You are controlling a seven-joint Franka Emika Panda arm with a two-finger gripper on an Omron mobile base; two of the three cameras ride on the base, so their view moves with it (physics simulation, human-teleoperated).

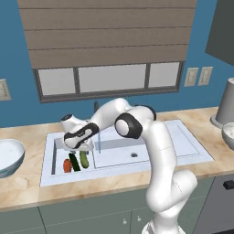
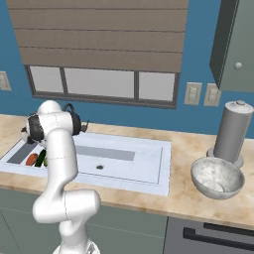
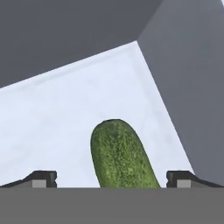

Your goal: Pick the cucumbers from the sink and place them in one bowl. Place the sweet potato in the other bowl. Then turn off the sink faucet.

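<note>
In the small left basin of the sink [image 1: 137,147] lie the orange-red sweet potato [image 1: 67,166], a dark cucumber [image 1: 74,163] and a lighter cucumber [image 1: 84,158], side by side. My gripper [image 1: 78,147] hangs just above them, open. In the hand view a green cucumber [image 3: 120,157] lies on the pale basin floor between my open gripper's [image 3: 111,181] fingertips [image 3: 43,179], untouched. From the right, the sweet potato [image 2: 31,159] and a cucumber [image 2: 41,158] peek out beside the arm. A thin water stream [image 1: 99,145] falls from the faucet [image 1: 96,108], which is mostly hidden behind the arm.
A white bowl [image 1: 9,155] sits on the counter left of the sink. A grey-white bowl [image 2: 217,177] and a tall grey cylinder [image 2: 230,131] stand on the counter to the right. The basin walls close in around the gripper.
</note>
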